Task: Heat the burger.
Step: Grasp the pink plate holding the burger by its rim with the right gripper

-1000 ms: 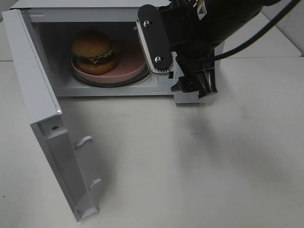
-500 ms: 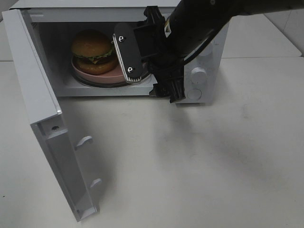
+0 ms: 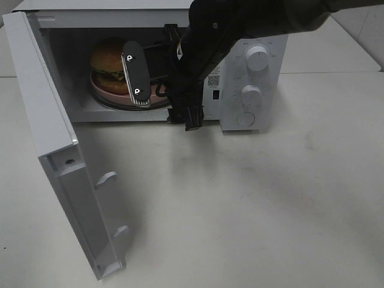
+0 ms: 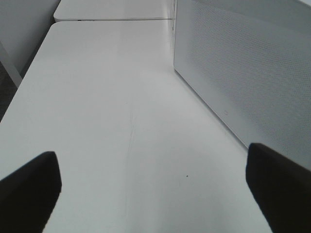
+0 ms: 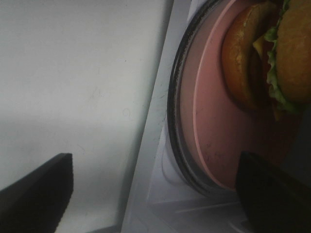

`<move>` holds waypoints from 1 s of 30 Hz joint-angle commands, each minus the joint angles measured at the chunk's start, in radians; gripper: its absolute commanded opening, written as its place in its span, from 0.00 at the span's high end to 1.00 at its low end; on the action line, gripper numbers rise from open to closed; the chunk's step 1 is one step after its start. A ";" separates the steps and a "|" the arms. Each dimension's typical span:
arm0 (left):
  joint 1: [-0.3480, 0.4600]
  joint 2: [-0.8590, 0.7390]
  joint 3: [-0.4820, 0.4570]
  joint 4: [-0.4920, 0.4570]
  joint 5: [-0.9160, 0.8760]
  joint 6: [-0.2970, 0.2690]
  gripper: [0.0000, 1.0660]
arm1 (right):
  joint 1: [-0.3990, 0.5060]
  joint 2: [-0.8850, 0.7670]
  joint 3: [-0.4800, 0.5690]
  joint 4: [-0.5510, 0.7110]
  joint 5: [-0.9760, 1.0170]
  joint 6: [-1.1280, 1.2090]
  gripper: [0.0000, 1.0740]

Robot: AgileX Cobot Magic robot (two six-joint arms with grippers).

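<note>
Golden-brown burger (image 3: 110, 59): upright, dome up, on pink plate (image 3: 111, 99) inside microwave (image 3: 255, 90); door (image 3: 66, 180) open.
Right claw (image 5: 155, 190): jaws wide, empty, at the oven mouth.
Left claw (image 4: 155, 194): wide, empty.
Surface: white table (image 3: 270, 210).

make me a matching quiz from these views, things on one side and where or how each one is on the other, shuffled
1 burger
2 pink plate
3 microwave door
4 right gripper

a swung open
b jaws apart
c on the plate
d on the glass turntable

Pairs: 1-c, 2-d, 3-a, 4-b
</note>
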 commanded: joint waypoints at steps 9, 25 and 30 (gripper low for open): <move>0.002 -0.021 0.003 -0.003 -0.013 -0.004 0.08 | 0.001 0.134 -0.156 0.002 0.031 0.037 0.20; 0.002 -0.021 0.003 -0.003 -0.013 -0.004 0.08 | -0.012 0.305 -0.390 0.051 0.114 0.057 0.23; 0.002 -0.021 0.003 -0.003 -0.013 -0.004 0.08 | -0.023 0.339 -0.435 0.055 0.140 0.057 0.25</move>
